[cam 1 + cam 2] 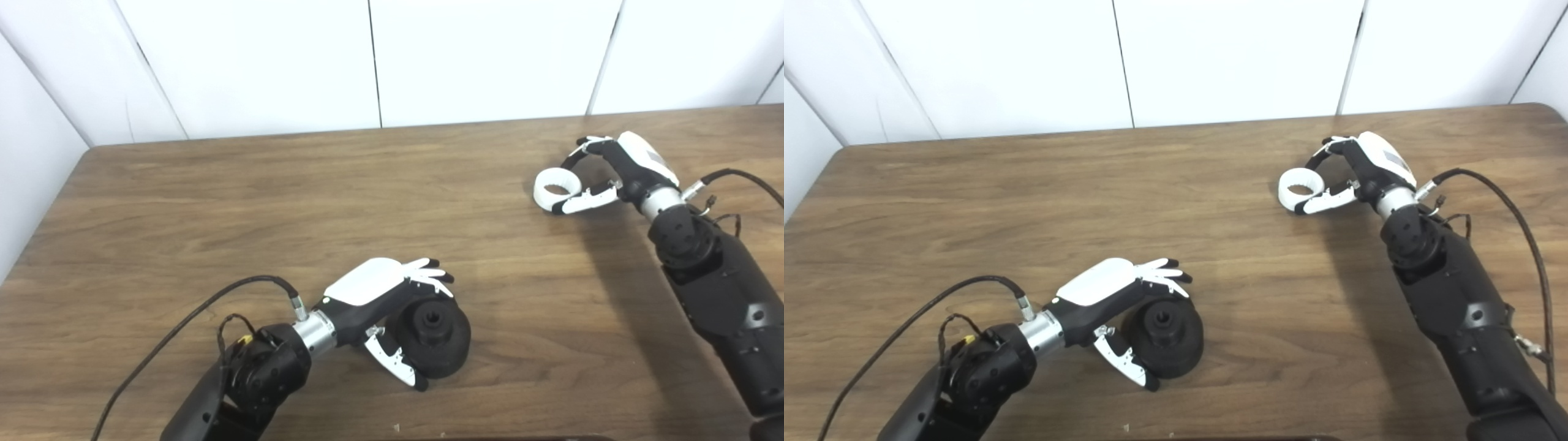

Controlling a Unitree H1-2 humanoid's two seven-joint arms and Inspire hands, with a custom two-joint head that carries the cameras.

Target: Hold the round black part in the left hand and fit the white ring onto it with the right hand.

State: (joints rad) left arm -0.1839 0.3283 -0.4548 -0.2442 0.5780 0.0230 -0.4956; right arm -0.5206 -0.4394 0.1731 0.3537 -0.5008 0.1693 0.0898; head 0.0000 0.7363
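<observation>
Wood-grain table [245, 202], white wall panels [257, 61]; left hand [380, 300] cupping black part [435, 334], right hand [612, 168] seemingly pinching white ring [556, 190]

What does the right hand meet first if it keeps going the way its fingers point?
The white ring, already between the fingers of the right hand. Beyond it, probably only bare table toward the left edge; depth is unclear.

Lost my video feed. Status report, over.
Left hand wrapped around black part, on table. Right hand pinching white ring, far right. Nothing between them.
</observation>
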